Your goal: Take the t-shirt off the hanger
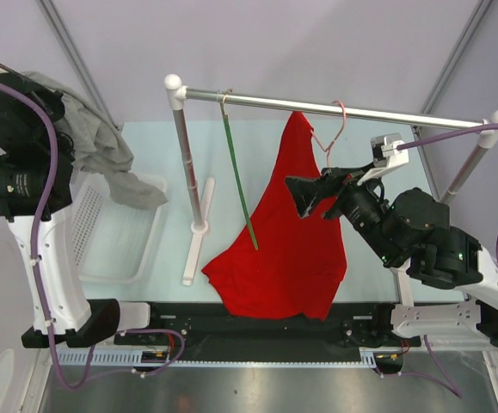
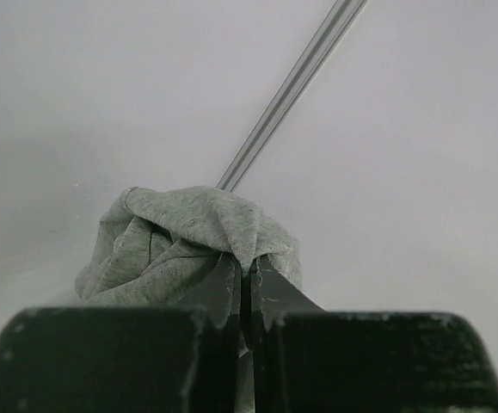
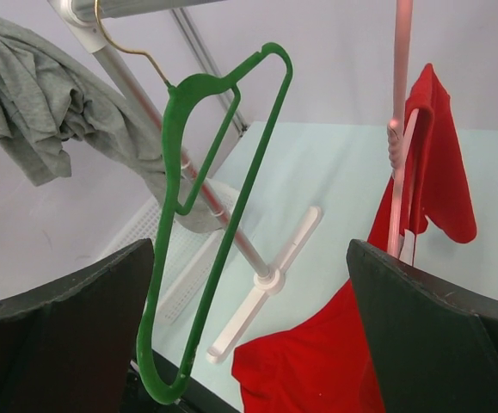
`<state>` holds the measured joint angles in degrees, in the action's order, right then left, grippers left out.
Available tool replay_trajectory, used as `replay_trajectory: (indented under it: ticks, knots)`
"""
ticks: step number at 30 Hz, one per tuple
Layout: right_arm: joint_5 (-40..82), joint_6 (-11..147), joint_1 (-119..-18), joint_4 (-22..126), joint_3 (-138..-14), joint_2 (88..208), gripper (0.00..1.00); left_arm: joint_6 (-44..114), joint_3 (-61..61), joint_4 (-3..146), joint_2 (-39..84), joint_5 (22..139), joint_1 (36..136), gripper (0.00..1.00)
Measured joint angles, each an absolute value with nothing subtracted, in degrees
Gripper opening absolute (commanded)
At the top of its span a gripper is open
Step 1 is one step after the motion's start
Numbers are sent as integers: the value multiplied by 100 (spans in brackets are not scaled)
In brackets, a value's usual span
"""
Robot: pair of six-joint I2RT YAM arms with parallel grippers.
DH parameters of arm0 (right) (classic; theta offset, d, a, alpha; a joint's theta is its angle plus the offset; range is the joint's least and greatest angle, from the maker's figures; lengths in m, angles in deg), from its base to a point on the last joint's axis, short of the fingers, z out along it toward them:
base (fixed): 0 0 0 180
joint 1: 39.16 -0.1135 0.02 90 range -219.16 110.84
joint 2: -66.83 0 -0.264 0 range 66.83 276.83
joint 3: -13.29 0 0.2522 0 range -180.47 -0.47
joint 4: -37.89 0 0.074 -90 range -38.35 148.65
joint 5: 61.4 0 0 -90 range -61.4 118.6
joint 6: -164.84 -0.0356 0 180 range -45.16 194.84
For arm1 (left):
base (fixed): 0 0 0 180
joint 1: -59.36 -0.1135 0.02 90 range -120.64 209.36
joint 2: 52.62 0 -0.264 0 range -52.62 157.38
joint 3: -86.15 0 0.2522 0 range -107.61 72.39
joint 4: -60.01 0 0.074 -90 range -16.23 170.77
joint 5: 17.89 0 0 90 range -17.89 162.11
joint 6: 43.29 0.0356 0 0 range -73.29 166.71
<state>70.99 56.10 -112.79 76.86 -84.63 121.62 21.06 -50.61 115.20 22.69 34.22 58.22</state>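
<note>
Red t-shirt [image 1: 283, 245] hangs at frame centre, its long axis running from the hem low on the desk [image 1: 231, 241] up to the pink hanger [image 1: 335, 133] on the rail [image 1: 369, 111]. Your right pincer [image 1: 313, 188], spread wide and empty, sits against the shirt's upper right edge and is clearly the nearer arm. At far upper left, your left pincer [image 2: 249, 292] is clamped on a gray t-shirt [image 2: 188, 228].

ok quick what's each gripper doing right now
Left gripper: shut on the grey t-shirt.
Right gripper: open, holding nothing, facing the red t-shirt.
</note>
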Motion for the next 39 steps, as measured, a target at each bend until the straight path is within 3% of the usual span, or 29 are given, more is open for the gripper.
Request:
replay_trajectory:
  ticks: [6,8,10,12,14,23,25,30,36,39]
  knots:
    - [7077,5647,-11257,7710,-8579,12218,100,2108,-4653,11319,2096,3391,5819,2]
    - [7069,5645,-11253,7715,-8588,12221,100,2009,-3835,11100,1792,3400,5817,19]
    - [7060,5643,-11253,7717,-8592,12229,100,1865,-2959,11057,1484,3424,5789,50]
    - [7060,5636,-11253,7782,-8619,12258,100,1553,-2067,11059,1226,3516,5693,62]
    - [7069,5625,-11253,7881,-8689,12308,100,1234,-1492,11203,1165,3649,5566,98]
    - [7335,5570,-11242,8790,-9268,12437,100,626,-609,11516,535,3946,5465,99]
    - [7407,5559,-11242,8899,-9373,12430,100,628,-489,11315,170,4309,5463,90]
    - [7665,5588,-11237,9212,-9722,12533,98,877,-43,10801,-560,5339,6071,91]
    - [7893,5695,-11200,9561,-10234,12896,81,1481,445,10862,-914,6084,7115,92]
    - [7982,5719,-11161,9714,-10260,13010,75,1743,766,11004,-1108,6455,7273,86]
